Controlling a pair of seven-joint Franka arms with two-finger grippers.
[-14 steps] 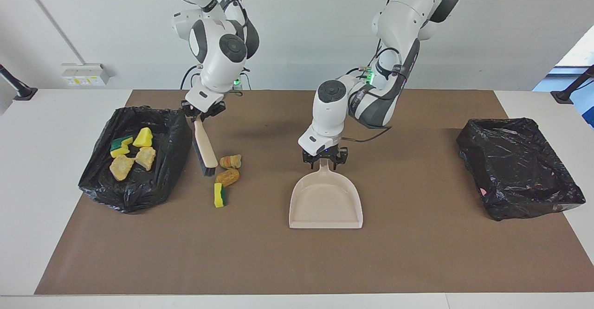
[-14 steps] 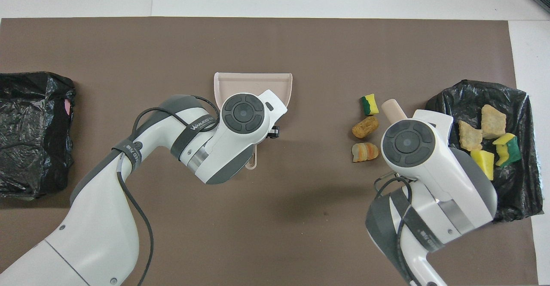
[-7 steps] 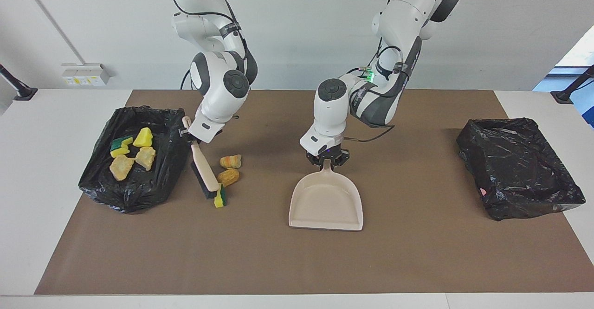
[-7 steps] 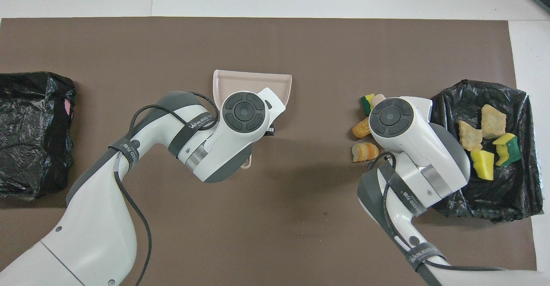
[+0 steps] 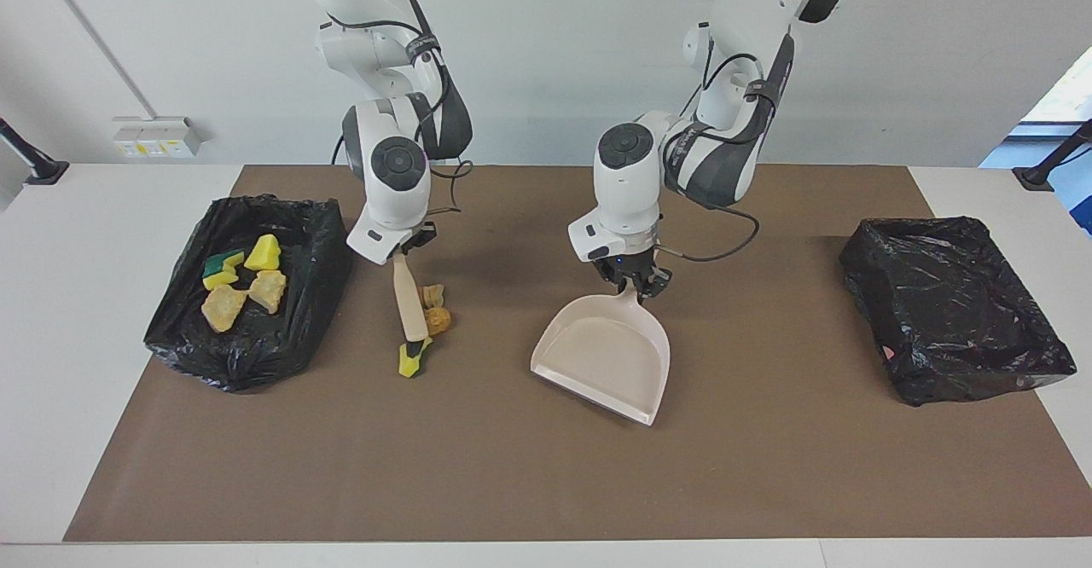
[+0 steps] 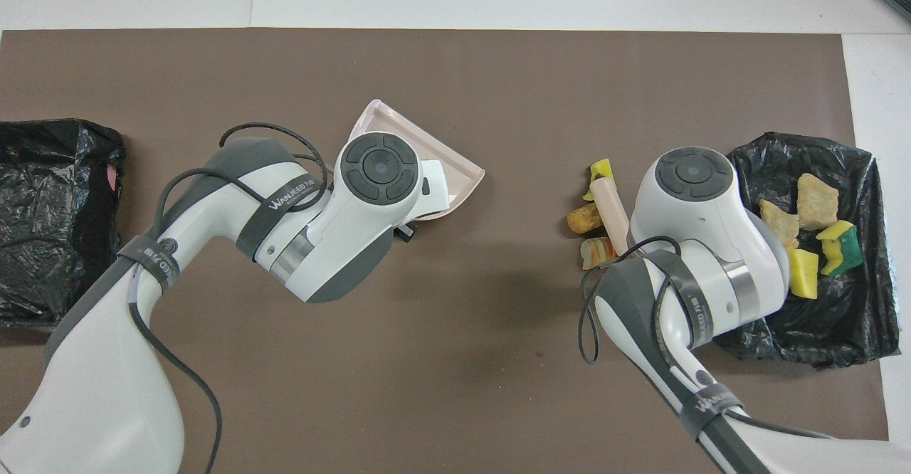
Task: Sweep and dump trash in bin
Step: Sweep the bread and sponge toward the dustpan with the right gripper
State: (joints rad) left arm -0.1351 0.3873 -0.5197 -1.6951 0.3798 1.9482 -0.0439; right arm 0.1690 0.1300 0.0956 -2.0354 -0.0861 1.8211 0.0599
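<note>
I am two arms. My right gripper (image 5: 401,254) is clenched on the long beige wooden-handled brush (image 5: 409,304), left of the middle of the facing view. My left gripper (image 5: 633,282) is clenched on the handle of the wide beige plastic dustpan (image 5: 604,355), in the middle of that frame. Three bits of trash lie on the brown table mat (image 5: 546,483): a yellow and green sponge piece (image 5: 410,362) at the brush's tip, and two tan bread-like lumps (image 5: 435,309) touching the brush's side toward the dustpan. Four more bits (image 5: 239,282) sit in the black bag-lined bin (image 5: 294,342) at the left of the frame (another black bin (image 5: 955,321) is at the right). The brush's long line runs from my gripper down the frame. The dustpan's open mouth points down and a little left, tilted. I think I should bring the pan's mouth closer, flat on the mat, then push slowly so no bit rolls away.
</note>
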